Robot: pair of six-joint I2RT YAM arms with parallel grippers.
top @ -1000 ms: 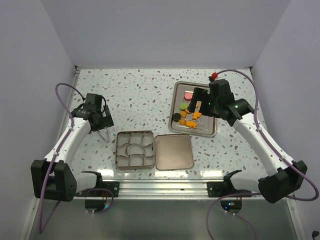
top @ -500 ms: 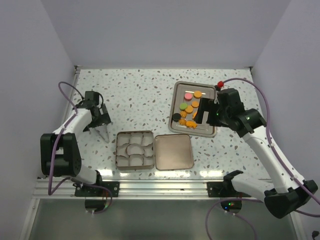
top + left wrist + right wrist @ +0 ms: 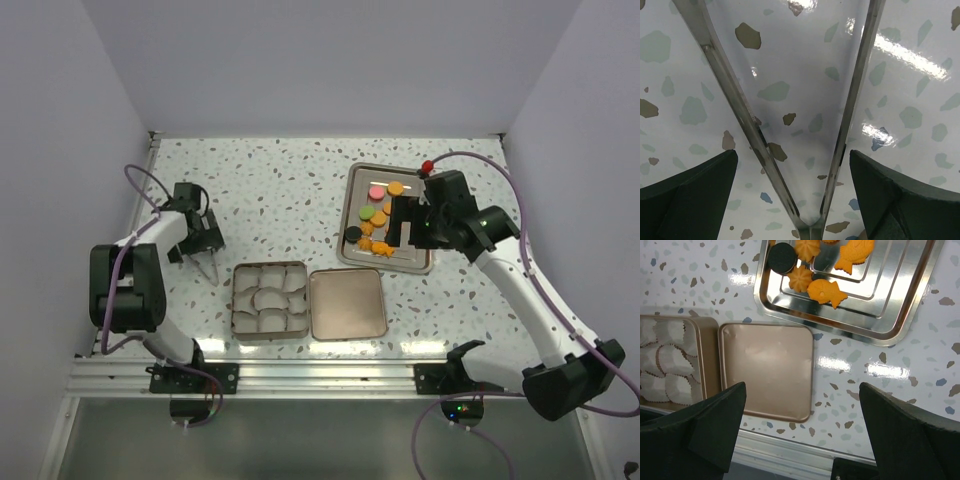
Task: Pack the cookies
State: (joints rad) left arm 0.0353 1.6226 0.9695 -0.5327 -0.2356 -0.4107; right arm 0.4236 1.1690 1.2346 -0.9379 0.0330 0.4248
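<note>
Well, cookies all on the tray, both grippers spread wide

The cookies [image 3: 379,219] lie in a loose cluster on the left half of a shiny metal tray [image 3: 400,266], which sits toward the far right of the speckled table [image 3: 280,180]. Most are orange, with a pink one at the far end, a green one just near of it and a black one at the near left corner. The right wrist view shows that two orange pieces are fish-shaped and two are flower-shaped, with the black round one just beside them. Every cookie that shows rests on the tray.

The right gripper [image 3: 412,222] hangs above the tray, just right of the cluster. Its fingers [image 3: 715,430] are spread far apart and grip nothing. Its camera looks down on the tray's near edge and on the flat gold lid [image 3: 767,372], which lies on the table just beside that edge.

Left of the lid and close against it stands the gold tin [image 3: 234,300], its compartments lined with white paper cups [image 3: 268,300].

The left gripper [image 3: 207,250] sits low over the table to the left of the tin, well apart from the tray. Its fingers [image 3: 695,195] are likewise spread. Between them two thin metal prongs [image 3: 740,115] form a V that widens away from the fingers. The fingers do not press on the prongs.
</note>
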